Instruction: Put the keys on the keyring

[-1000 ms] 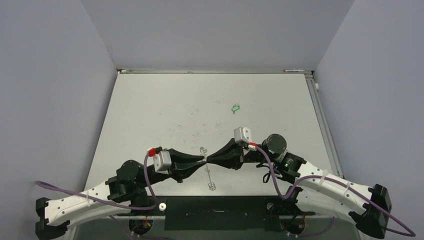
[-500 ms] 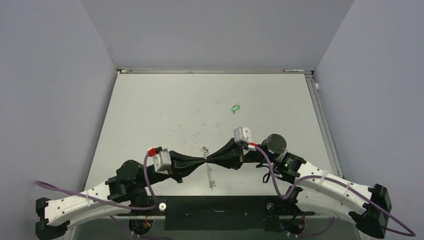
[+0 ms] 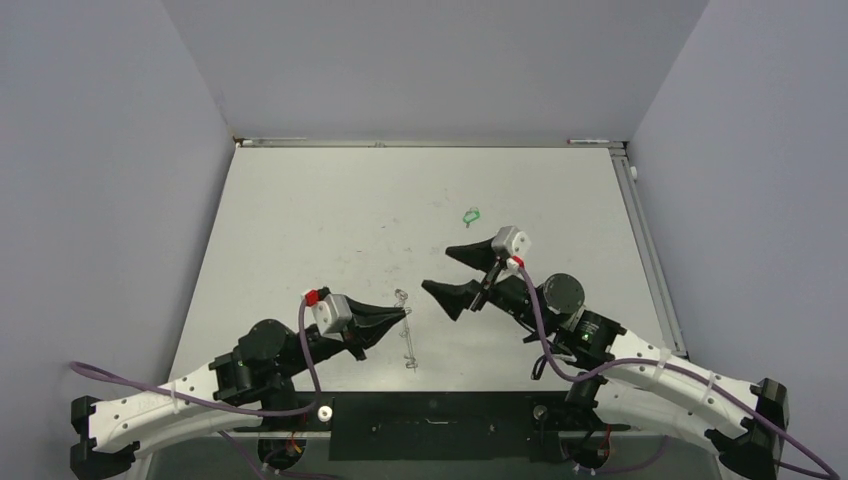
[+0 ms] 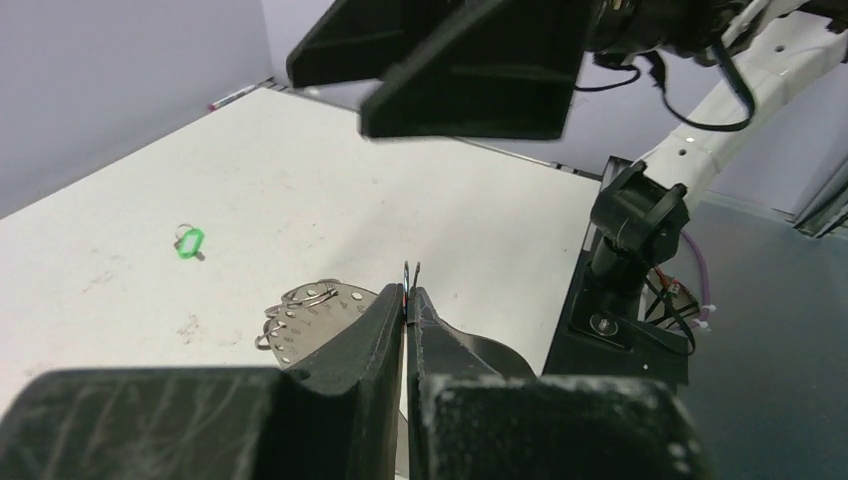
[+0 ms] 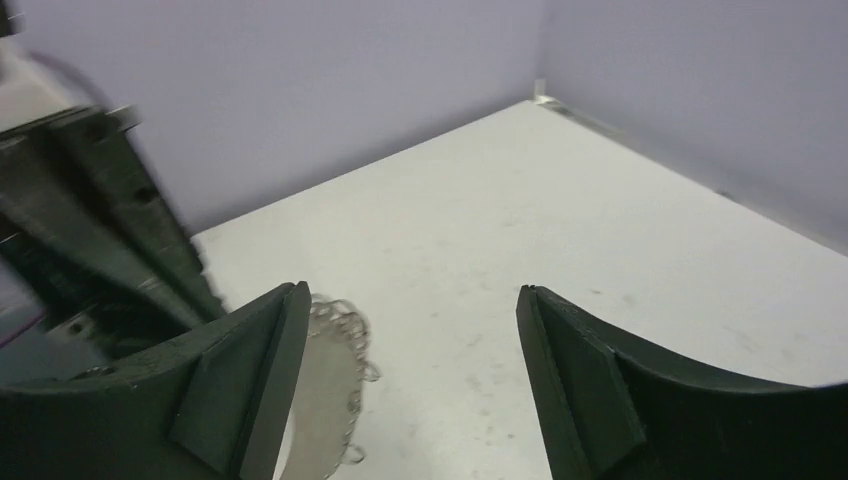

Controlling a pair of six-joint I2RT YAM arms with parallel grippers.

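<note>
The keyring (image 3: 408, 338) is a flat grey ring with tiny wire loops on its rim. It hangs edge-on from my left gripper (image 3: 404, 312), well above the table. In the left wrist view the left gripper (image 4: 410, 292) is shut on a thin wire at the keyring's (image 4: 312, 318) edge. My right gripper (image 3: 437, 269) stands open and apart from the keyring, to its right, with nothing between its fingers. The right wrist view has the keyring (image 5: 322, 400) beside the right gripper's (image 5: 405, 300) left finger. The green key (image 3: 470, 214) lies alone on the table farther back; it shows as the key (image 4: 188, 242) in the left wrist view.
The white table (image 3: 300, 220) is walled by grey panels on three sides. A black mounting bar (image 3: 430, 420) runs along the near edge between the arm bases. The right arm's base (image 4: 630, 250) shows in the left wrist view.
My right gripper has let go of the keyring, opened wide and moved toward the far side of the table. The left gripper stays shut on the keyring, which now hangs from it alone.
</note>
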